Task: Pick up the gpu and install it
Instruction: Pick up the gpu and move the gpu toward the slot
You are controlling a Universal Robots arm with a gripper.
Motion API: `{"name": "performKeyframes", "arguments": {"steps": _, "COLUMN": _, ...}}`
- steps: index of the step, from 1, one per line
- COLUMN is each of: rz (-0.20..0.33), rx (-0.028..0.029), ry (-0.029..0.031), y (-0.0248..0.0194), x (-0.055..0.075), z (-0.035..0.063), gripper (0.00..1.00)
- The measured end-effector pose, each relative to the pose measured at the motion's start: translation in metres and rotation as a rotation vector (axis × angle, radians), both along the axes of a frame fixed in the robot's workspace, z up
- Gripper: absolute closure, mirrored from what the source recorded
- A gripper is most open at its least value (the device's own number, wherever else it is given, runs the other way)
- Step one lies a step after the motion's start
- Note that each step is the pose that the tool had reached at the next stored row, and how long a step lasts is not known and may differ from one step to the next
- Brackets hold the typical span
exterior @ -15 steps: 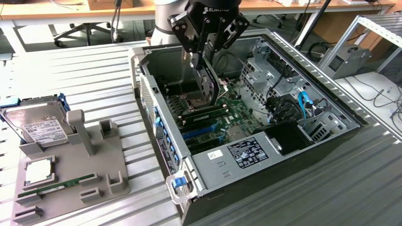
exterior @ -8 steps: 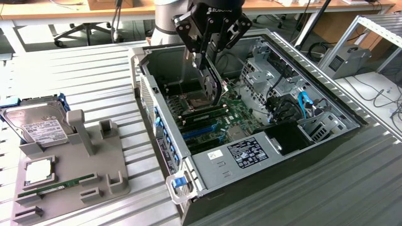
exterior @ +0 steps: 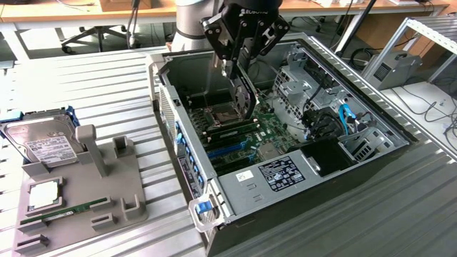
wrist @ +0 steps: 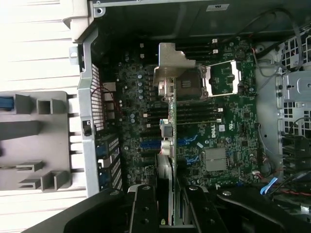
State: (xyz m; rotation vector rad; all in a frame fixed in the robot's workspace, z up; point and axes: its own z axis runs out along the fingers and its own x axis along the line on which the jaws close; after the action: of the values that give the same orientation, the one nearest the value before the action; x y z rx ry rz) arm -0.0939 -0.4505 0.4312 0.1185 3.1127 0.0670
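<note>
Gripper (exterior: 239, 68) pinches the gpu (exterior: 245, 96) by its upper edge, jaws closed on the card; gpu hangs upright, edge-on, inside the open case (exterior: 168, 93) over the motherboard (exterior: 277, 135); contact between card and board cannot be told. In the wrist view the gpu (wrist: 168, 141) runs between the fingers (wrist: 145, 209), silver bracket (wrist: 173, 65) at its far end. At the exterior view's left, well apart from the case, a grey holder (exterior: 107, 193) carries a hard drive (exterior: 44, 143) and a RAM stick (exterior: 66, 211).
</note>
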Motion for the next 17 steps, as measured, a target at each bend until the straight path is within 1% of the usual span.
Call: {"name": "performKeyframes", "arguments": {"steps": 17, "rz": 0.000, "rx": -0.0002, "ry": 0.0000, "y": 0.0016, "x": 0.014, "z": -0.0011, "gripper": 0.74}}
